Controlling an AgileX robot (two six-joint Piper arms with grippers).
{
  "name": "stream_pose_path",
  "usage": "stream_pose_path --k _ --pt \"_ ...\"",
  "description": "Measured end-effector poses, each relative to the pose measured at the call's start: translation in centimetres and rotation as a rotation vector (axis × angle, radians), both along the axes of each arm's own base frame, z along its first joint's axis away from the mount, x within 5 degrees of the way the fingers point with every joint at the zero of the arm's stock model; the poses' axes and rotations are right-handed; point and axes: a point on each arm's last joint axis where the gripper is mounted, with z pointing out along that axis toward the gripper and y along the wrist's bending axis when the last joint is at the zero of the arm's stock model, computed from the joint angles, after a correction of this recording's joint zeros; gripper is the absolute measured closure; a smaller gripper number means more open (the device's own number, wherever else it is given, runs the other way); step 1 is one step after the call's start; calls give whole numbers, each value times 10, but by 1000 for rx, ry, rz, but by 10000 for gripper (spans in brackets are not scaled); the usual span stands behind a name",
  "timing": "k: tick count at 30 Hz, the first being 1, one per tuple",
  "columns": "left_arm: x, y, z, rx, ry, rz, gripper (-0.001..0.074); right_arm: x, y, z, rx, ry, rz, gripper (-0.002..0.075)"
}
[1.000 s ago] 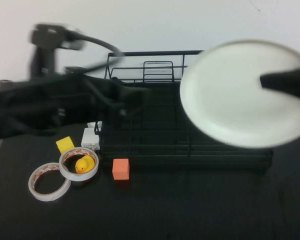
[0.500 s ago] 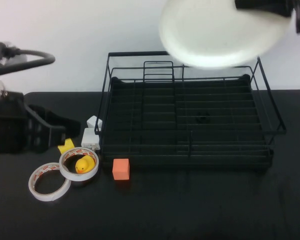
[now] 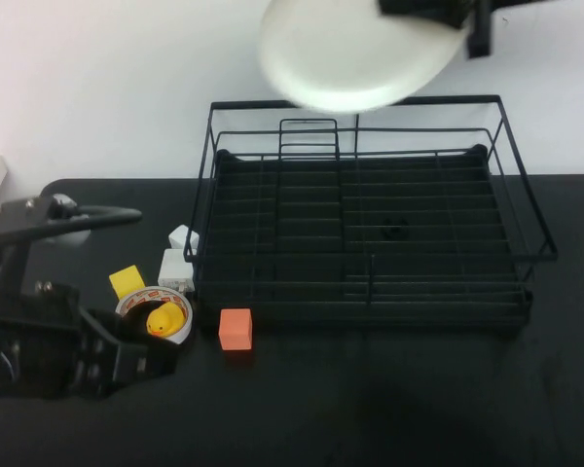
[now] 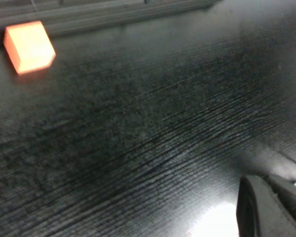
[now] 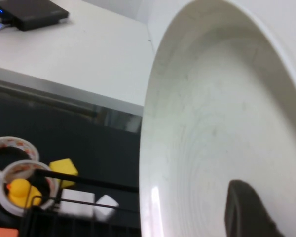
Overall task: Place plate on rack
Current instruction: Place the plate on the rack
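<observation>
Black tabletop [image 3: 370, 409]: rack [image 3: 370, 243] near far edge, holding nothing; tape ring [image 3: 156, 316] encircling duck [image 3: 163, 319]. Right gripper [image 3: 438, 12] clamps plate [image 3: 355, 53] aloft above rack's far rail. Left gripper [image 3: 127, 362] near left front corner, fingers closed, empty.

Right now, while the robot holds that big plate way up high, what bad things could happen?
The plate hangs high over the back rail of the rack, pinched only at its edge by the right gripper. It could slip and fall onto the wires. Coming down, its rim might also bump the back rail or the upright divider. The left gripper is well above the table, but could nudge the tape roll with the duck if it came down.
</observation>
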Motion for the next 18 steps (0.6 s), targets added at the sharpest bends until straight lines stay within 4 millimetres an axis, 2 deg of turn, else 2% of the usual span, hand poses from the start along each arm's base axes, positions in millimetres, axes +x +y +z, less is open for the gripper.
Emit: stream_pose_path --k 5,8,11,18 --pt "-3 -1 -7 -19 17 -12 735 20 28 -44 20 35 -3 578" --pt "-4 -2 -7 -25 10 -32 735 33 37 -67 30 48 -57 578" --pt "-4 -3 -7 -26 11 -39 735 42 39 -83 35 60 -99 578" --pt "-4 -3 -7 -16 -7 -60 735 54 40 -106 55 -6 -124 578"
